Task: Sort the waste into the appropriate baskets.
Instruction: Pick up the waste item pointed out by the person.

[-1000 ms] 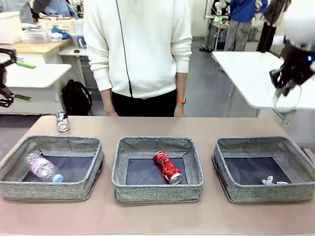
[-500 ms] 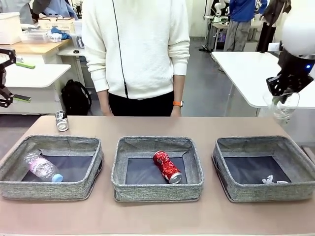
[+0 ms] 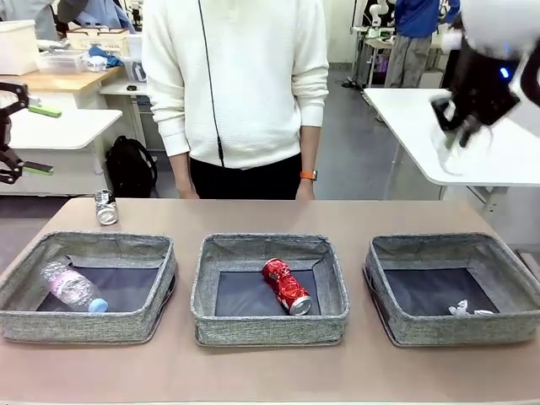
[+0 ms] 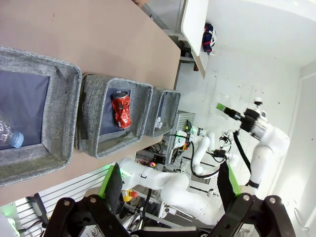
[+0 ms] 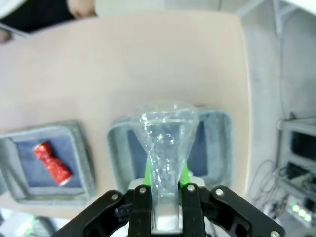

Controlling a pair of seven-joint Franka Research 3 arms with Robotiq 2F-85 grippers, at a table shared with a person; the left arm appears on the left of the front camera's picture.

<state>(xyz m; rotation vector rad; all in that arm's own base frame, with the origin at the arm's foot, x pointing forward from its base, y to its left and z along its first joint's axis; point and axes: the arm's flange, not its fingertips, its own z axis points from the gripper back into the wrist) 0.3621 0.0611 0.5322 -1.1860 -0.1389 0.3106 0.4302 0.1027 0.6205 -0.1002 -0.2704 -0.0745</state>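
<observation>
Clear label-less bottle (image 5: 165, 138): clamped in my right pincer (image 5: 165, 173), sticking out past its tips.
Right pincer: clenched on the bottle, high above the table (image 3: 270, 371).
Change: over the last second I've lifted and swung leftward; right basket (image 3: 447, 333) sits below my tips.
Meaning: probably carrying it toward the left basket (image 3: 84, 325), far left of my pincer, where the pink-label bottle (image 3: 72, 288) lies.
Left pincer (image 4: 169, 180): released, empty.
</observation>
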